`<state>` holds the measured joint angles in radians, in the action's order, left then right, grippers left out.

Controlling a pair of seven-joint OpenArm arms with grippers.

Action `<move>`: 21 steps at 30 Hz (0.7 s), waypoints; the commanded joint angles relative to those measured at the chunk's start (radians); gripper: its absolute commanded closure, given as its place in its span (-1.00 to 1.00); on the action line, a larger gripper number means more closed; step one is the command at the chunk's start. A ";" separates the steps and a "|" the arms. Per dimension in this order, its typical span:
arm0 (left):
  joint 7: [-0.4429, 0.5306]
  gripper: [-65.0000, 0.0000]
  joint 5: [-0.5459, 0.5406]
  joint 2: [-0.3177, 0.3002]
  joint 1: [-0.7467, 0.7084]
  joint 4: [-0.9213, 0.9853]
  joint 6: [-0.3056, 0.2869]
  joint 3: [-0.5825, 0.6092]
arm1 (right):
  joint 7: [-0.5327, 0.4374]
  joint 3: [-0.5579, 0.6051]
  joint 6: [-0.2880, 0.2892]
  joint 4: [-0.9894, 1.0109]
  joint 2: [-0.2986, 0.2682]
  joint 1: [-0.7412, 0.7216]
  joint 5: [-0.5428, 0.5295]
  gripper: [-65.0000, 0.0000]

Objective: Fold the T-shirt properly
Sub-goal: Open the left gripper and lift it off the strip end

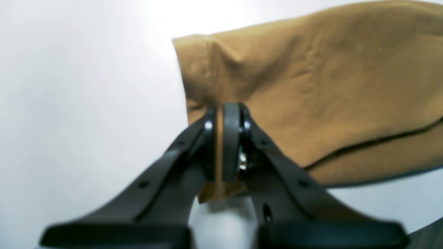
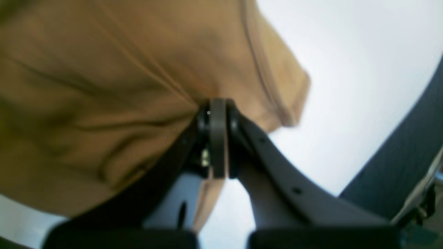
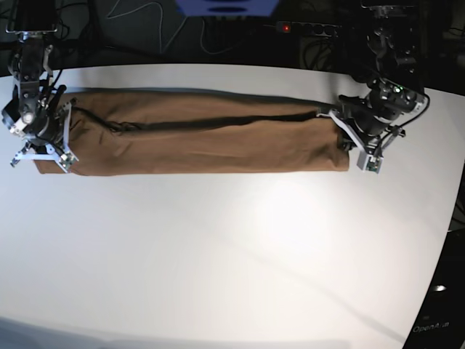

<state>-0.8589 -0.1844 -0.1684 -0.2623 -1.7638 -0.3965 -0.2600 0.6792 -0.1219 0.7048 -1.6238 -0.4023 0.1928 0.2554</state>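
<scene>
1. T-shirt (image 3: 196, 142) lies on the white table (image 3: 232, 247) toward its far edge, folded into a long narrow tan band running side to side, stretched between the two arms.
2. A dark fold line runs lengthwise along the band's upper half.
3. Left gripper (image 1: 218, 145) sits at the band's end on the right of the base view. Jaws pinched nearly together, a thin layer of tan cloth clamped between the pads (image 1: 231, 138); a bit of cloth pokes out below them.
4. Right gripper (image 2: 218, 145) sits at the opposite end. Jaws fully together on the fabric edge, cloth bunching in creases toward the pinch.
5. Both wrist views blurred; white tag not made out.
</scene>
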 commanded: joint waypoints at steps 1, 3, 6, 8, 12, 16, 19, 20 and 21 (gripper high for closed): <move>0.014 0.92 -0.010 -0.007 0.007 -0.020 -0.005 -0.005 | -0.014 -0.012 -0.007 -0.013 -0.017 -0.014 0.000 1.00; 0.014 0.92 -0.010 -0.007 0.008 -0.020 -0.005 -0.005 | -0.014 -0.019 -0.007 -0.008 -0.017 -0.014 0.000 1.00; 0.014 0.92 -0.010 -0.009 0.008 -0.021 -0.005 -0.006 | -0.016 -0.017 -0.007 0.026 -0.016 -0.019 -0.001 1.00; 0.014 0.92 -0.010 -0.009 0.008 -0.021 -0.005 -0.008 | -0.040 -0.017 -0.007 0.073 -0.014 -0.020 -0.001 1.00; 0.014 0.92 -0.013 -0.009 0.007 -0.021 -0.006 -0.055 | -0.102 -0.017 -0.007 0.144 -0.014 -0.020 -0.001 1.00; 0.014 0.92 -0.014 -0.009 0.007 -0.043 -0.006 -0.086 | -0.108 -0.015 -0.007 0.176 -0.014 -0.020 -0.001 1.00; 0.013 0.92 -0.016 -0.007 0.007 -0.097 -0.006 -0.097 | -0.108 -0.014 -0.007 0.173 -0.001 -0.020 -0.001 1.00; -0.001 0.92 -0.016 -0.007 0.007 -0.114 -0.006 -0.097 | -0.108 -0.014 -0.007 0.170 0.003 -0.020 -0.001 1.00; -0.026 0.92 -0.016 -0.007 0.008 -0.129 -0.006 -0.097 | -0.106 -0.014 -0.007 0.170 0.004 -0.020 -0.001 1.00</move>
<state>-0.9020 -0.1921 -0.1680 -0.2600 -1.8763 -0.3996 -0.3550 0.5575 -0.1379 0.6758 -1.4574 -0.3958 0.1696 0.2619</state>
